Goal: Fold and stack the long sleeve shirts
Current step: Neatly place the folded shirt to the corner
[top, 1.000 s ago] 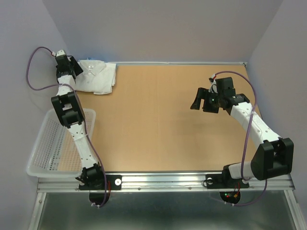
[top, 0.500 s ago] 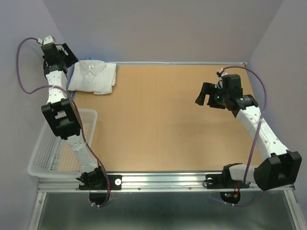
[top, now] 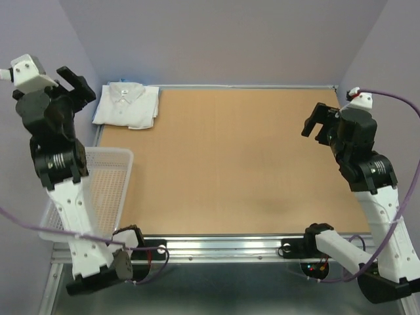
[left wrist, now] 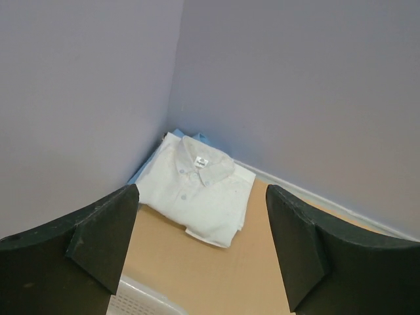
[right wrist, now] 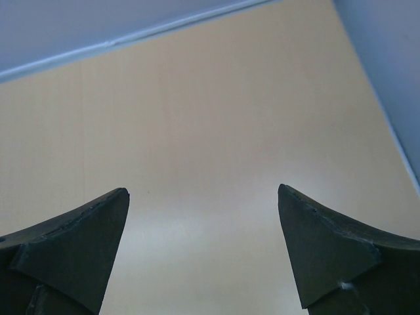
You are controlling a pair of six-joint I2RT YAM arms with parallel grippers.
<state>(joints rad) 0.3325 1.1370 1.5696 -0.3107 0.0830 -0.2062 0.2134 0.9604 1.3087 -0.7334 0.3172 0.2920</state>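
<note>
- The left gripper [left wrist: 201,189] has its jaws spread wide, and nothing is between them. In the left wrist view its two dark fingers [left wrist: 98,230] stand at the lower left and the lower right of the frame.
- The right gripper [right wrist: 203,189] is also wide open and holds nothing. Between its fingers only the bare brown table [right wrist: 197,131] shows.
- Between the left fingers, further away, the white shirt [left wrist: 210,203] lies folded, with its collar up and pointing to the corner of the walls [left wrist: 295,79].
- The light blue shirt [left wrist: 200,136] lies under the white one. Only a thin edge of it shows, at the far side and at the left side of the stack.
- In the top view this stack sits at the upper left corner of the table. The left gripper is just left of it and does not touch it.
- The right gripper is at the right side of the top view, well apart from the shirts.
- A white mesh basket [top: 98,157] stands at the left edge of the table, below the stack in the frame and partly behind the left arm.
</note>
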